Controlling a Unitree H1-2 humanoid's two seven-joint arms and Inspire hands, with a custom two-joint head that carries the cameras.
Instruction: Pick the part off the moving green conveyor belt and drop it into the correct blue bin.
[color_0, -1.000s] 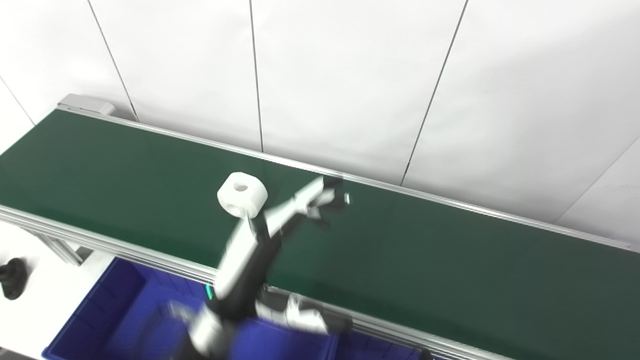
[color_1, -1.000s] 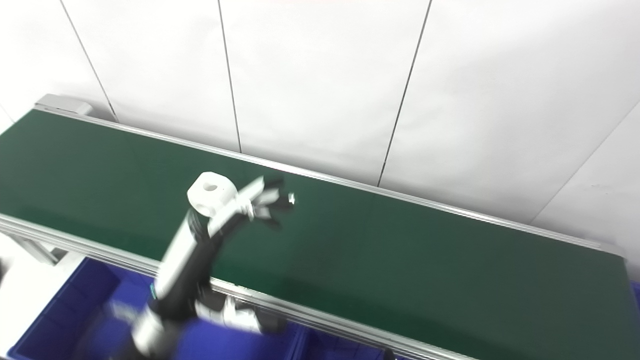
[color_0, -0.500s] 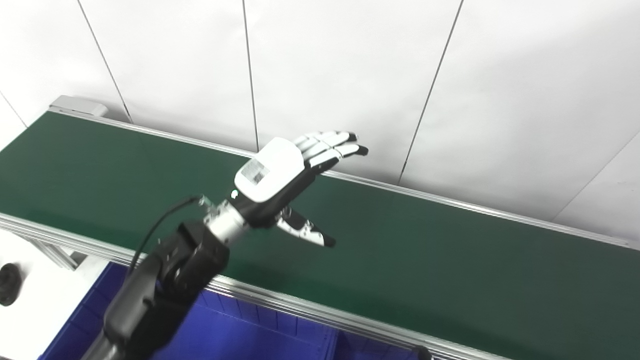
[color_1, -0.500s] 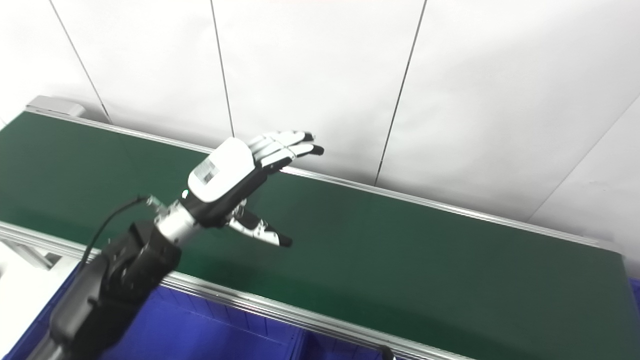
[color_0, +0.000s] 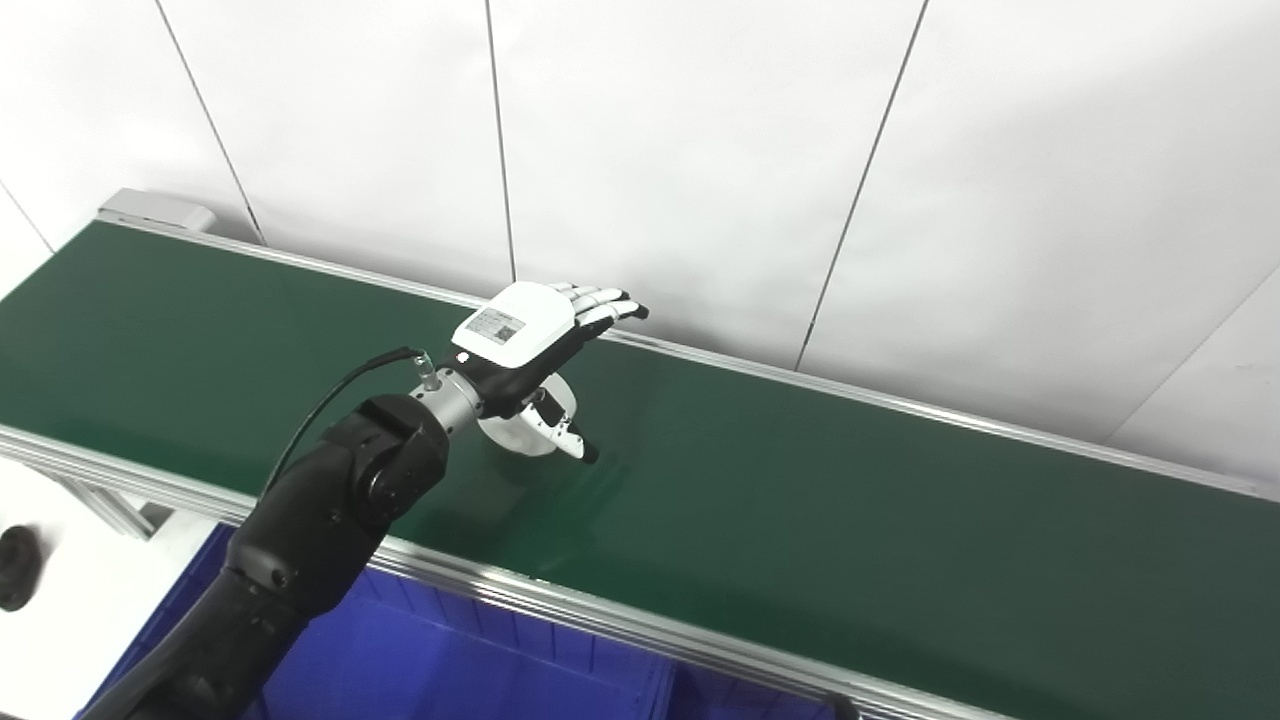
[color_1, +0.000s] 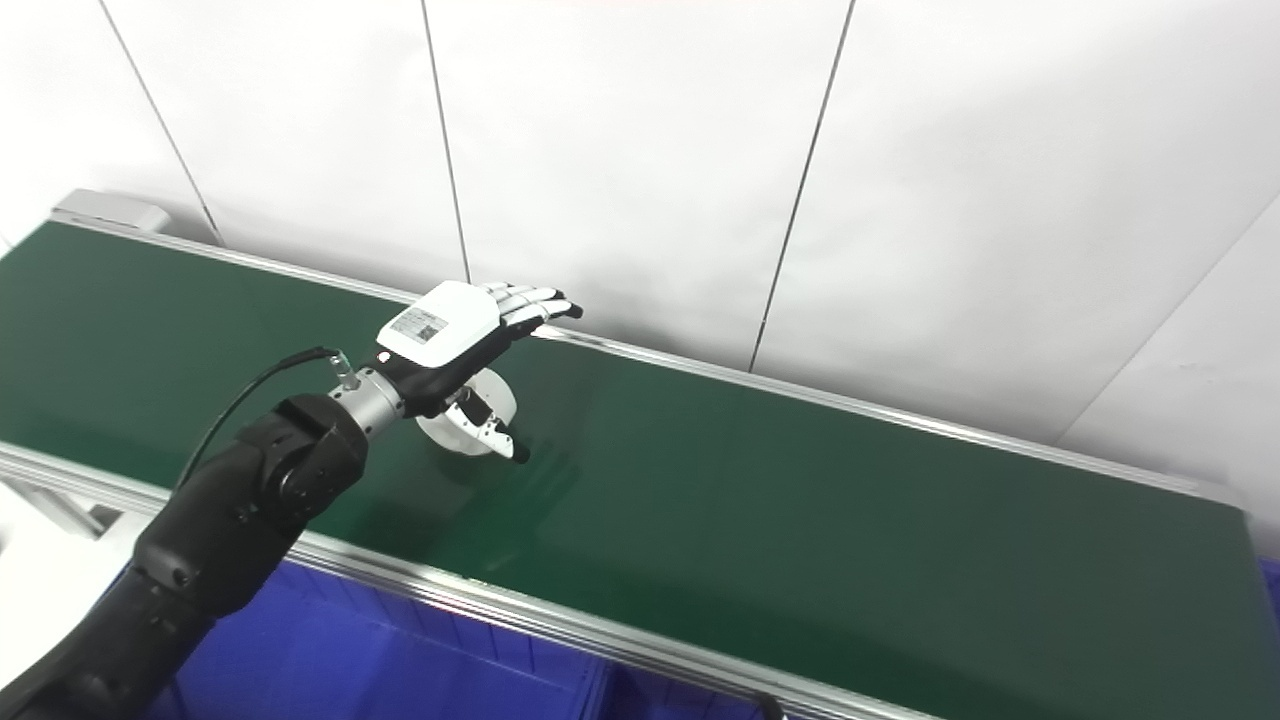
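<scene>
Main risk: the dark green conveyor belt (color_0: 800, 500) is moving, so the white round plastic part with a flat side (color_0: 530, 432) could slip out from under the left hand (color_0: 520, 335) before the fingers close; late closure means a miss or a glancing knock that pushes it along the belt. Second risk: a shallow pinch on a smooth rounded body, so it may twist out on the lift and land short of the blue plastic bin (color_0: 450, 670) below the near aluminium rail (color_0: 560, 610)

Hand state: left hand spread wide, palm down, fingers (color_0: 600, 300) straight and reaching toward the far rail, thumb (color_0: 565, 437) dropped low on the near side of the part. It has hold of nothing. Thumb looks just beside or brushing the part's edge, can't tell which

Part location: on the belt, mid-width, directly beneath the palm, mostly hidden by it in both head views

Right hand isn't visible

Which bin is correct can't be judged from here, more than one blue bin shows
</scene>
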